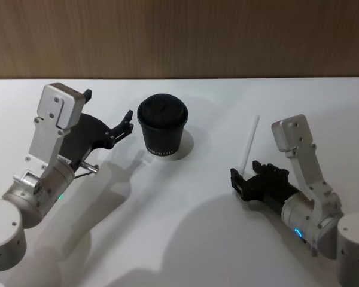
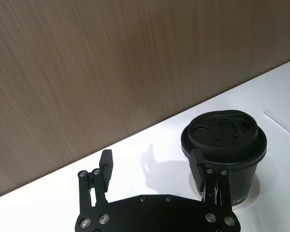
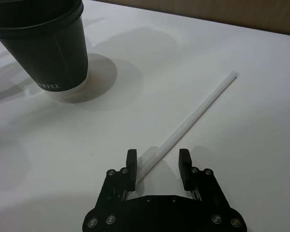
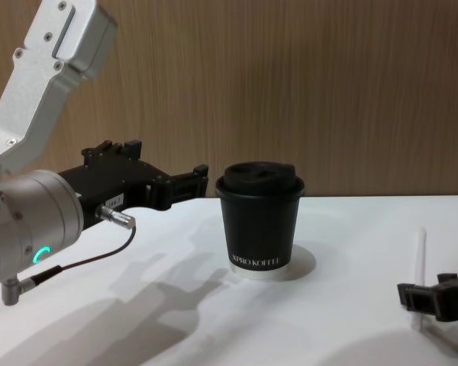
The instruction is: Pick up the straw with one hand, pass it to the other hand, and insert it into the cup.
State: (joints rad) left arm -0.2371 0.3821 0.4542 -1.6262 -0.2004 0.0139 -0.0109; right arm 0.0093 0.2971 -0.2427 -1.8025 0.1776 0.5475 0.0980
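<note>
The white straw [image 1: 249,143] lies flat on the table to the right of the cup [image 1: 162,125], a black paper cup with a black sip lid standing upright. My right gripper [image 1: 244,170] is low at the straw's near end, open. In the right wrist view the straw [image 3: 193,115] runs in between the two fingers [image 3: 131,159], close to one of them, and neither presses on it. My left gripper [image 1: 109,105] hovers just left of the cup, open and holding nothing. In the left wrist view one finger [image 2: 198,166] stands close beside the cup [image 2: 227,145].
The white table [image 1: 185,239] runs back to a wood-panelled wall [image 1: 179,36]. A thin black cable with a metal plug [image 4: 114,219] hangs from the left arm. In the chest view the cup [image 4: 259,221] stands mid-table and the straw [image 4: 418,274] lies at the right.
</note>
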